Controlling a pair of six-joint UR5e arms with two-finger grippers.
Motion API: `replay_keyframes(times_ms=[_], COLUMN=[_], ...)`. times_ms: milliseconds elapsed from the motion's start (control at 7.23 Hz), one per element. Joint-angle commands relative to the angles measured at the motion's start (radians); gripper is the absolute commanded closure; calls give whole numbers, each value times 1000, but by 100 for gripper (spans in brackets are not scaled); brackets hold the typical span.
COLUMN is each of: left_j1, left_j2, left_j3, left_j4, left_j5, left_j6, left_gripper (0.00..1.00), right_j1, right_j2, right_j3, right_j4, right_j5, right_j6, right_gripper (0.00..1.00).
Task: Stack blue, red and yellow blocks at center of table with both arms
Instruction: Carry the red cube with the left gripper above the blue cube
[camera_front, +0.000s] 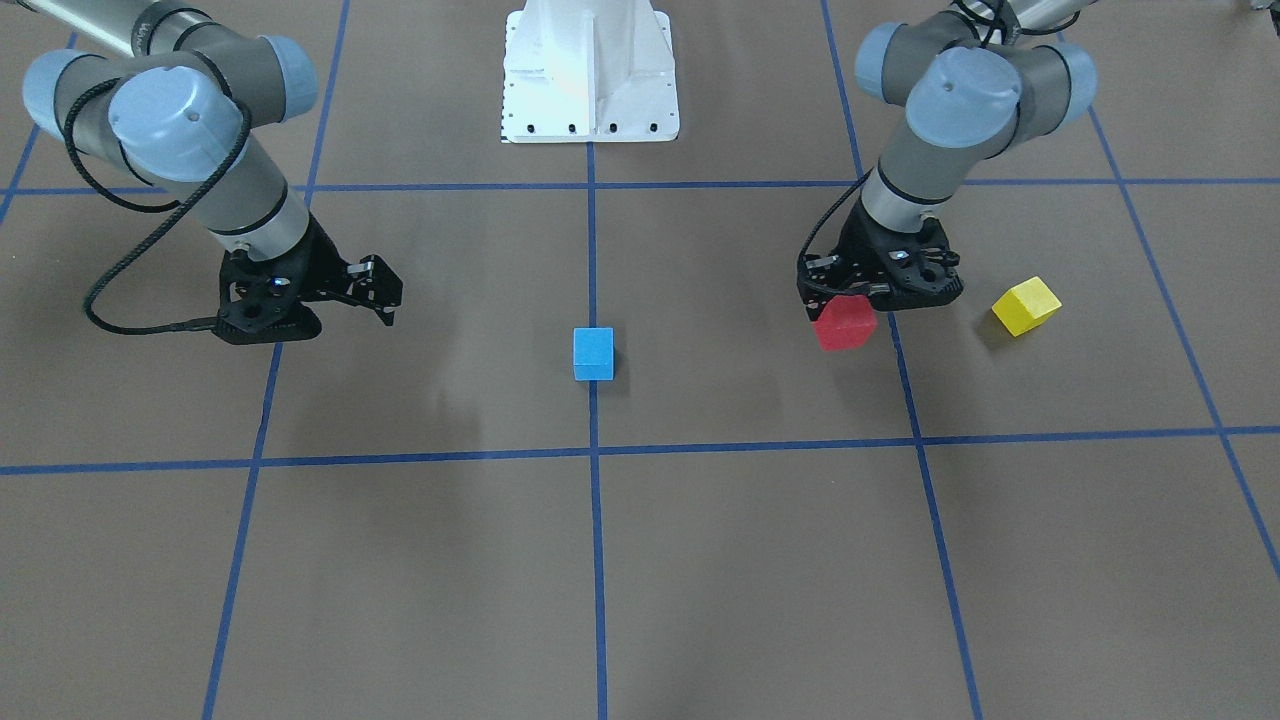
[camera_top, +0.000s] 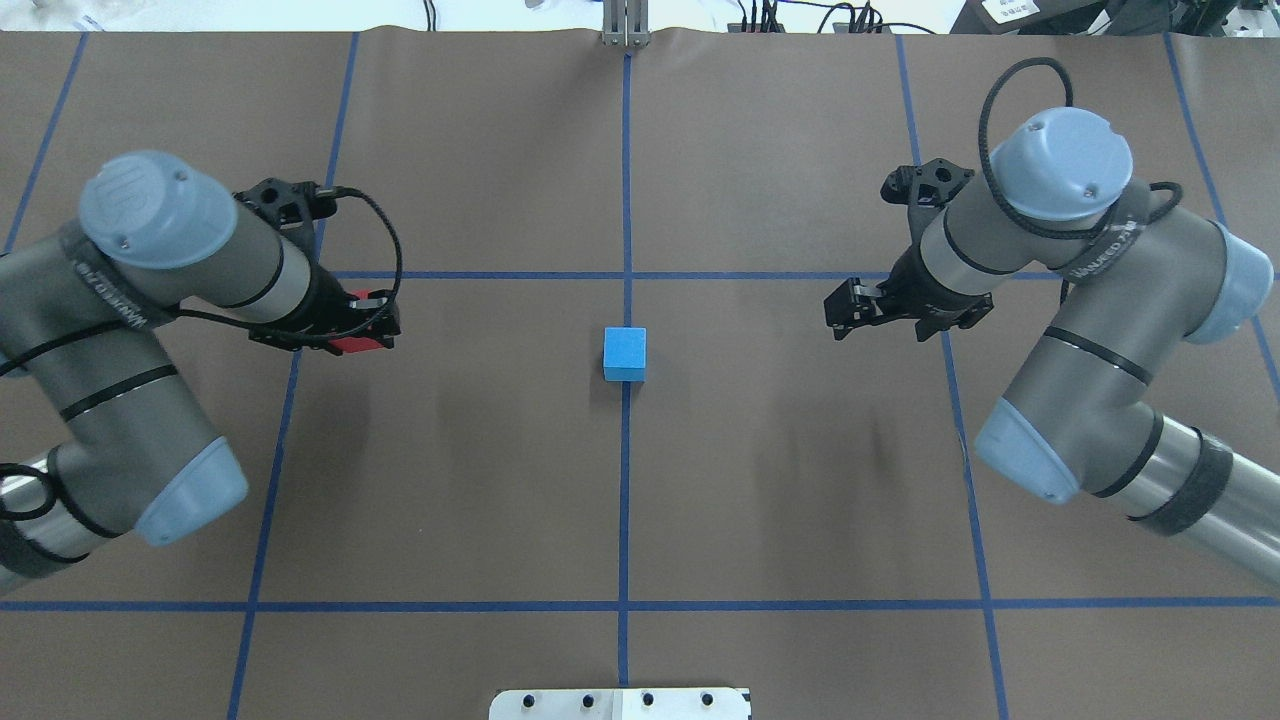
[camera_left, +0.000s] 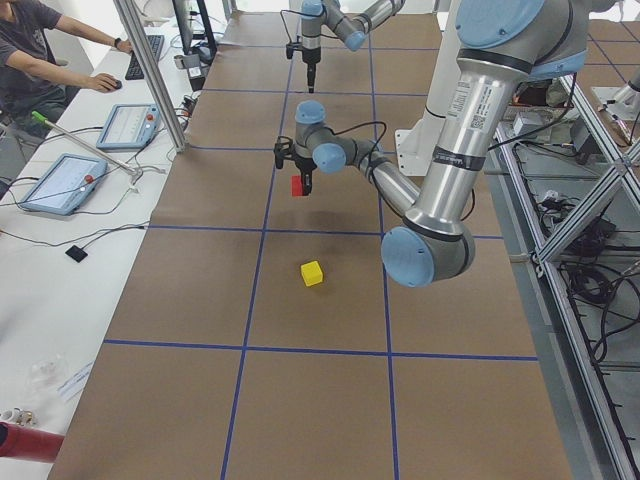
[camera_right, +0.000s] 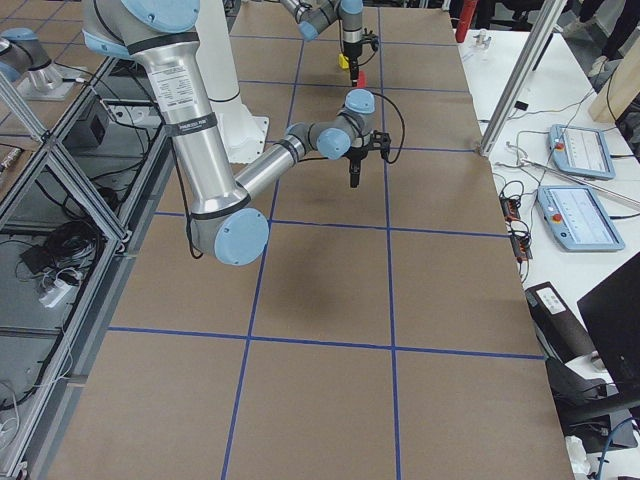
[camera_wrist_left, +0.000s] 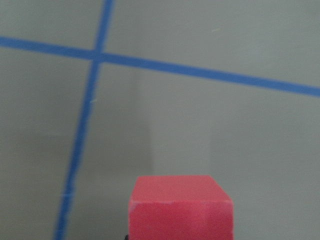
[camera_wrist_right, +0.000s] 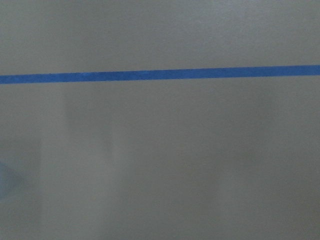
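Red foam cube (camera_front: 846, 325) clamped aloft in left gripper (camera_front: 852, 297) jaws; next I centre it over blue foam cube (camera_front: 593, 354), well aside. Right gripper (camera_front: 386, 298) width: cannot tell.

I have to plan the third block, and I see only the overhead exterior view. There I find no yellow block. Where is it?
Observer: The yellow block lies on the table, on the outer side of the left gripper, away from the centre. The left arm hides it from your camera.
Operator: Does it touch the red block?
Observer: No. The front-facing view shows bare table between it and the red block, which the left gripper holds.
Operator: Does the right gripper carry something?
Observer: No. The right gripper is open, and its wrist view shows only table and one tape line.
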Motion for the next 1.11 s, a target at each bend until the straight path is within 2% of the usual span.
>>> replay_keyframes(times_ms=[0, 138, 277, 692, 969], left_j1=[55, 62, 90, 122, 144], left_j2=[-253, -384, -469, -507, -510], left_j3=[122, 246, 349, 408, 439], left_j4=[104, 104, 104, 106, 106], left_j5=[11, 9, 11, 11, 46], left_j6=[8, 50, 99, 143, 141], left_gripper=[100, 100, 100, 100, 100], right_j1=[86, 103, 103, 101, 101], right_j2=[-100, -117, -119, -119, -119], right_j3=[25, 25, 22, 18, 18], right_j4=[0, 0, 1, 1, 1], right_j5=[9, 9, 9, 4, 3], right_j6=[-165, -201, -201, -201, -201], right_gripper=[0, 0, 0, 0, 0])
